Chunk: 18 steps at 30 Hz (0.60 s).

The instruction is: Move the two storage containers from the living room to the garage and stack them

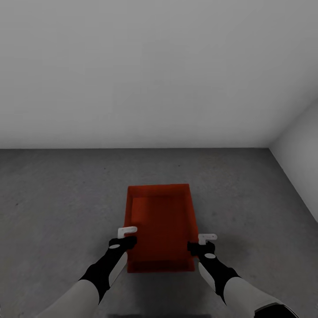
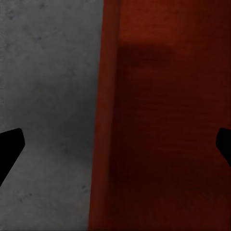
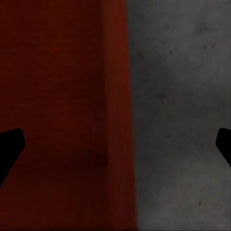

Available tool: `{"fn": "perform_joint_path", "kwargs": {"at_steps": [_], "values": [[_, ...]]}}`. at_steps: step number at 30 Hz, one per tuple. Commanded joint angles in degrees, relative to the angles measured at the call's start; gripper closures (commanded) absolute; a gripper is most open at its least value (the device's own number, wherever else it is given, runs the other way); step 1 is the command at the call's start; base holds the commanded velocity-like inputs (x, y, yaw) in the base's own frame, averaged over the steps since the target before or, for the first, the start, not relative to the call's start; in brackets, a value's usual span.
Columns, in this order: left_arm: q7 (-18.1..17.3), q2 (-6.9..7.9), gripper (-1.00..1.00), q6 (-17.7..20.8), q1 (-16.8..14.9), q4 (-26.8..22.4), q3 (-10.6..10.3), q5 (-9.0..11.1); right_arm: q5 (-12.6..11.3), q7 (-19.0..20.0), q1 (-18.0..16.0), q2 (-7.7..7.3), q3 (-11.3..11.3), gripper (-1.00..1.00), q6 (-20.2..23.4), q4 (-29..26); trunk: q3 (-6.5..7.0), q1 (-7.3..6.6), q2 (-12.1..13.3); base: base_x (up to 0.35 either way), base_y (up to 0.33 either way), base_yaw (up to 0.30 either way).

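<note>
An orange-red bin (image 1: 161, 227) sits on the dark grey concrete floor (image 1: 62, 198) of the garage, its long side running away from the robot toward 12 o'clock, where a pale grey wall (image 1: 132, 70) meets the floor; a second pale wall (image 1: 300, 159) closes the corner at about 2 o'clock. The bin is lidless, with low straight walls, and nothing lies inside it; its flat bottom is bare. Whether it is one bin or two nested cannot be told from the head view. The left claw (image 1: 126, 236) is at the bin's left long wall, near the end closest to the robot, at about 9 o'clock from the bin's middle. The right claw (image 1: 204, 242) is at the right long wall, at about 3 o'clock, also toward the near end. In the left wrist view the two dark fingers (image 2: 9, 149) stand wide apart, one over the floor (image 2: 48, 96) and one over the inside of the bin (image 2: 159, 120), with the wall between them and untouched: the left claw is released. The right wrist view matches it: fingers (image 3: 9, 147) spread wide, the bin (image 3: 62, 106) wall between them, floor (image 3: 183, 110) on the outer side, so the right claw is released too.
</note>
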Motion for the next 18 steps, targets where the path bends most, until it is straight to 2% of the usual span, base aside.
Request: {"fn": "perform_joint_path", "kwargs": {"at_steps": [1,18], "values": [[0.51,0.06,-1.00,0.23,-0.01,-0.12,-0.40,0.52,-0.63,-0.27,-0.04,-0.03,0.48,-1.00,-0.26,0.06,0.15,-0.23,0.40,0.000,0.000,0.000],[0.59,0.27,-1.00,0.23,0.00,-0.32,-0.37,0.50,-0.73,-0.46,-0.04,-0.26,0.39,-1.00,-0.54,0.06,3.21,-3.96,7.22,0.000,0.000,0.000]]}}
